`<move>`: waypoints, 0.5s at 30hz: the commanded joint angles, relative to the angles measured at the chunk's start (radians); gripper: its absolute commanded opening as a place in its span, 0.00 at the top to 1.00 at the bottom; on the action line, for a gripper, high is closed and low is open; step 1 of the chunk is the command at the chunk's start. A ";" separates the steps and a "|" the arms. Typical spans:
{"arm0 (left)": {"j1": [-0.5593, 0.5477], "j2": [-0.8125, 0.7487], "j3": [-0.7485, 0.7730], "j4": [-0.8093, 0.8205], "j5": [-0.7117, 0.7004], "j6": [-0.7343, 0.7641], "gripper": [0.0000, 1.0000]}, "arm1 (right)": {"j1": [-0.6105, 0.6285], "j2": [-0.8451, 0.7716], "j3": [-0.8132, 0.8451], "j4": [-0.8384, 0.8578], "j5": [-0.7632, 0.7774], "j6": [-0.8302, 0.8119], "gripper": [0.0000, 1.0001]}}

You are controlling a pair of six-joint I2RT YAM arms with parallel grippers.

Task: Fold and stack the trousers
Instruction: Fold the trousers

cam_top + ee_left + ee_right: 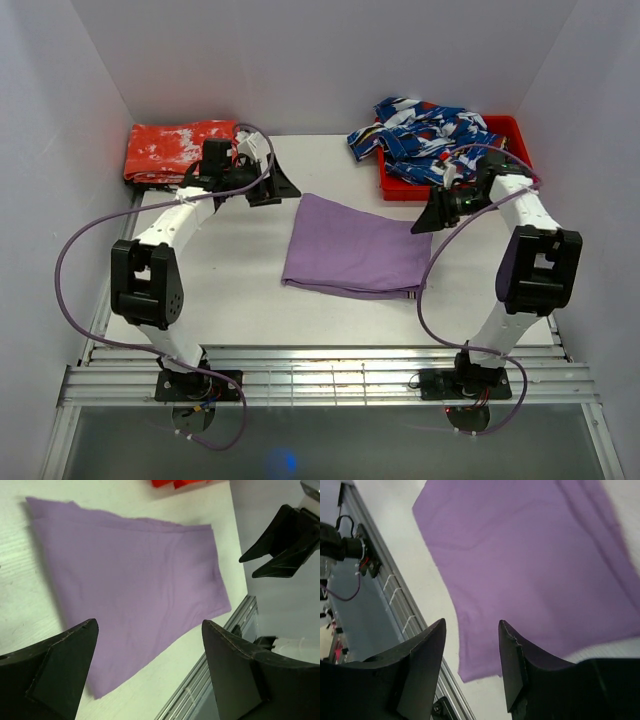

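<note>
Three views show folded trousers (355,258), red-orange cloth (170,150) overhead only

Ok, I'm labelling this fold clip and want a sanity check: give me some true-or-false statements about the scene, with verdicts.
The trousers lie folded on the table. True.
The left gripper grips the trousers. False: its fingers are open and empty.
The patterned garment spills over the rim of the red bin. True.
The red-orange cloth lies on the trousers. False: it lies apart, at the far left corner.
The right gripper is shut. False: it is open.
</note>
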 commanded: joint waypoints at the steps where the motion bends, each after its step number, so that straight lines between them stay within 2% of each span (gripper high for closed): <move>1: -0.006 -0.042 -0.082 -0.108 0.123 0.179 0.05 | 0.099 -0.004 -0.071 -0.015 -0.067 0.023 0.48; 6: 0.070 -0.075 -0.252 -0.125 0.101 0.204 0.09 | 0.138 -0.023 -0.250 0.017 0.053 -0.008 0.50; 11: 0.115 -0.052 -0.320 -0.105 0.134 0.190 0.12 | 0.138 -0.038 -0.436 0.129 0.251 -0.014 0.51; 15: 0.147 -0.040 -0.338 -0.081 0.192 0.167 0.13 | 0.177 -0.047 -0.444 0.172 0.280 -0.037 0.52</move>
